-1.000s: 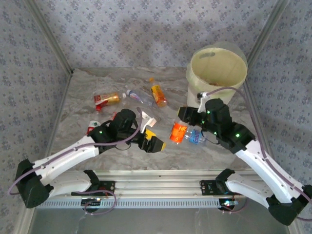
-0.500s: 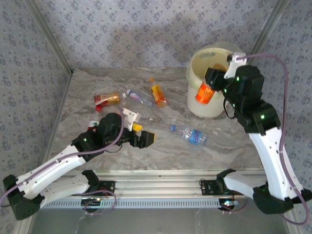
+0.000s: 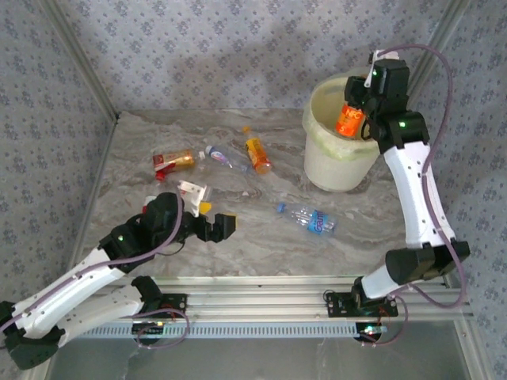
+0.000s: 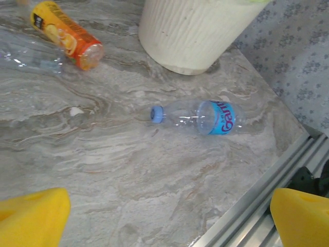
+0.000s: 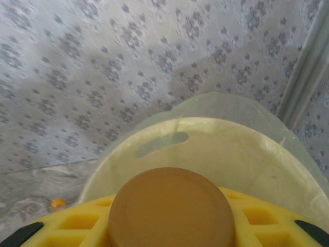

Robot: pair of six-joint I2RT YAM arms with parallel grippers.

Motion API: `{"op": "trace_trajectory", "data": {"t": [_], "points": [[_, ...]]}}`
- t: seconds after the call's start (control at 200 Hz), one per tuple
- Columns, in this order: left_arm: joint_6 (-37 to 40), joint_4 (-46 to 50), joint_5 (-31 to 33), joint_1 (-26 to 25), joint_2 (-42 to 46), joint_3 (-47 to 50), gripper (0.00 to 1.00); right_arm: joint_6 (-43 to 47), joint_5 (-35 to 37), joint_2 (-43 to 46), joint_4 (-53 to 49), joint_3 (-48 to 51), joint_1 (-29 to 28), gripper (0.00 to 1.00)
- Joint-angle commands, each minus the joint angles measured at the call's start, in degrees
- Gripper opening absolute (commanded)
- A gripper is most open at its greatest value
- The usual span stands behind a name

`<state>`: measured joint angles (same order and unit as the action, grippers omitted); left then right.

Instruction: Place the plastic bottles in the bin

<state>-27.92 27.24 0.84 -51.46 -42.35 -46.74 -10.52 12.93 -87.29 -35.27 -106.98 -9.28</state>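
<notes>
From above, the right gripper (image 3: 353, 119) is up high at the far right, clenched on the held bottle (image 3: 348, 120), an orange one with an orange label, and it looks to hang right over the mouth of the bin (image 3: 331, 169). This is the drop step, I'd say: bottle carried, not yet let go. Down at the near left the left gripper (image 3: 215, 217) sits well above the table (image 3: 261, 245), jaws spread wide, nothing in them. Lying on the table are a blue-label bottle (image 3: 310, 219) near the middle and, farther back, a far orange bottle (image 3: 257, 154), a clear bottle (image 3: 224, 157) and a red-label bottle (image 3: 173, 161). On the left wrist camera the yellow pads (image 4: 32, 216) stand far apart at the bottom corners, and the blue-label bottle lies on its side between them but well ahead, its cap to the left, with the bin's ribbed wall beyond. On the right wrist camera the held bottle's round cap sits squeezed between yellow fingers (image 5: 262, 222), and the bin's lined rim curves just past it. Next call, as I read it: release the jaws so the bottle falls inside, first checking it is clear of the near rim. The left arm then needs to reach forward and straddle the blue-label bottle across its body.
</notes>
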Motion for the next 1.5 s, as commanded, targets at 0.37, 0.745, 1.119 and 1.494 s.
{"op": "trace_trajectory", "data": {"t": [0.37, 0.745, 1.119, 1.494], "points": [[3.7, 8.7, 2.4, -0.3, -2.8, -4.0, 1.00, 0.7, -4.5, -10.5, -5.6, -3.2, 4.3, 0.42], [5.2, 14.7, 6.3, -0.2, -3.1, -6.3, 1.00, -1.5, -9.5, -15.8, -9.8, -1.8, 5.1, 0.47], [3.8, 17.2, 7.8, -0.2, -5.2, -8.0, 1.00, -4.0, -11.8, -10.9, -9.7, -0.8, 5.6, 0.74], [4.7, 20.3, 7.5, 3.4, -8.5, -10.2, 1.00, -4.6, -15.5, 4.9, -5.0, 11.0, 4.3, 0.79]]}}
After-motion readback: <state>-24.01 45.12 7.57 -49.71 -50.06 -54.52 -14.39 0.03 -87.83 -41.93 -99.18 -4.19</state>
